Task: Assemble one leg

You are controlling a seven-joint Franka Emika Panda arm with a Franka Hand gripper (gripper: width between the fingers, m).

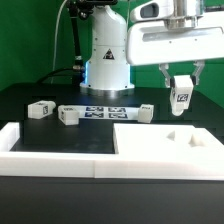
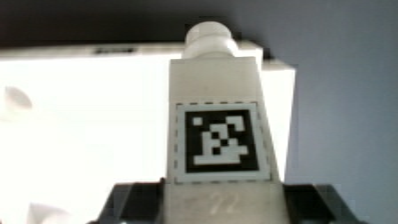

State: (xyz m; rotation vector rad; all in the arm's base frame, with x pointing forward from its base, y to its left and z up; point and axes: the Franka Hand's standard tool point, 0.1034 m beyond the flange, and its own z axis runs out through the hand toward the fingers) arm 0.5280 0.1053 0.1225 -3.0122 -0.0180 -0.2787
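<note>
**A:** Starting from the left edge of the bench (image 1: 60,135), what do we see in the exterior view?

**B:** We see a white border rail (image 1: 40,150) along the front-left corner. Behind it a first loose leg (image 1: 40,109) lies near the left edge, and a second loose leg (image 1: 69,116) is just beside it. Next comes the marker board (image 1: 107,112), mid-bench in front of the robot base (image 1: 105,60). A third loose leg (image 1: 144,112) lies at the board's right end.

**A:** And further right?

**B:** The flat white panel (image 1: 160,150) fills the front-right corner. The jaws are above it, pinching the held leg (image 1: 182,93), which hangs clear of the panel with its tag facing us.

**A:** How many of each thing do we count?

**B:** We count four legs, three lying on the bench and one held. There is one panel, one rail and one marker board.

**A:** What does the wrist view show that the exterior view doesn't?

**B:** It shows the held leg (image 2: 219,110) close up. We can see its tag (image 2: 219,140) in full, a narrower rounded tip (image 2: 210,35) at the far end, and dark fingers (image 2: 128,200) on either side of the near end. Behind the leg is the panel (image 2: 71,110).

**A:** And what does only the exterior view show?

**B:** Only there do we see the three loose legs, the rail, the marker board and the gap between the held leg and the panel. From the wrist view we cannot tell whether the tip touches the panel.
</note>
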